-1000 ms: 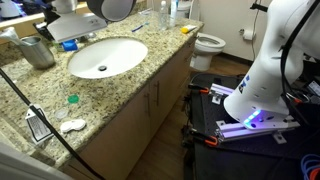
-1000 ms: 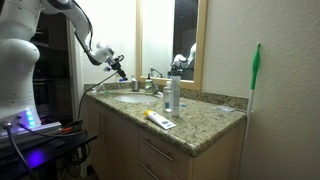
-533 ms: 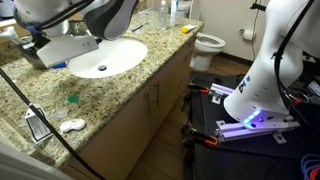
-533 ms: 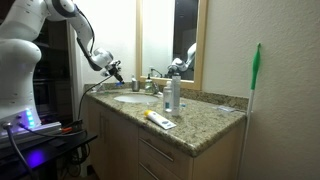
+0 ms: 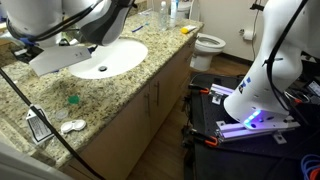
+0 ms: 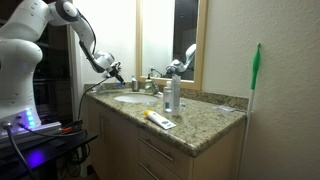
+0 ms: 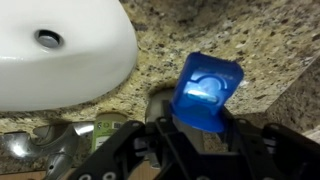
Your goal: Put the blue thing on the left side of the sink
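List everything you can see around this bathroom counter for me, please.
counter: one, speckled beige, along the wall
sink: one, white oval, set in the counter
faucet: one, chrome, behind the sink
bottles: three, two clear or blue-tinted and one green, upright on the counter
tube: one, yellow and white, lying near the counter's front edge
green piece: one, tiny, on the counter
toilet: one, white, beyond the counter
blue thing: one, bright blue, gripped in the hand above the counter beside the sink
arm: one, white
hand: one, dark, closed on the blue thing

One sink (image 5: pixel 125 58), one blue thing (image 7: pixel 207 92), one toilet (image 5: pixel 208 44), three bottles (image 6: pixel 172 92), one green piece (image 5: pixel 72 100).
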Tool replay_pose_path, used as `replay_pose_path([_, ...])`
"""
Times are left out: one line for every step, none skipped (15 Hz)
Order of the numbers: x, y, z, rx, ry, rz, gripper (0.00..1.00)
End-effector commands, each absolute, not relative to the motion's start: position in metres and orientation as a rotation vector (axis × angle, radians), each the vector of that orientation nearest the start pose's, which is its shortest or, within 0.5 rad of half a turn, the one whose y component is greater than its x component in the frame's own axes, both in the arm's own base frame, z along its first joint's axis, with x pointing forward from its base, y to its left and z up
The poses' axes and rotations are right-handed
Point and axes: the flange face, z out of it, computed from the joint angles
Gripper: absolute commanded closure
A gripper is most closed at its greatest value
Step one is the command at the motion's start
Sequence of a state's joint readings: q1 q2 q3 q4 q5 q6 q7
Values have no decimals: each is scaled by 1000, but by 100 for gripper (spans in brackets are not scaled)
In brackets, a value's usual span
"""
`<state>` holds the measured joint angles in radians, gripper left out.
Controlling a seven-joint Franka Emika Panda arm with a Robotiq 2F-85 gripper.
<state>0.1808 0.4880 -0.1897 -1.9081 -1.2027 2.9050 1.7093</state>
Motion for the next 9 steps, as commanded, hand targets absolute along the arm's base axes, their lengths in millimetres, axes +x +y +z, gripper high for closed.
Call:
replay_pose_path([662,62,261,-2889,860,-1220,81])
replay_pose_path([670,63,261,-2869,861,-1251,81])
replay_pose_path([677,65,260,-2864,858,-1291,81])
replay_pose_path([683,65,257,-2860,869,-1311,81])
replay_pose_path([688,64,255,-2856,875,-1328,81])
replay_pose_path([692,63,250,-2861,897,-1341,81])
replay_pose_path([695,61,245,-2868,934,-1350,81])
replay_pose_path([695,58,238,-2885,966,-1329,81])
replay_pose_path([696,55,232,-2900,998,-1311,81])
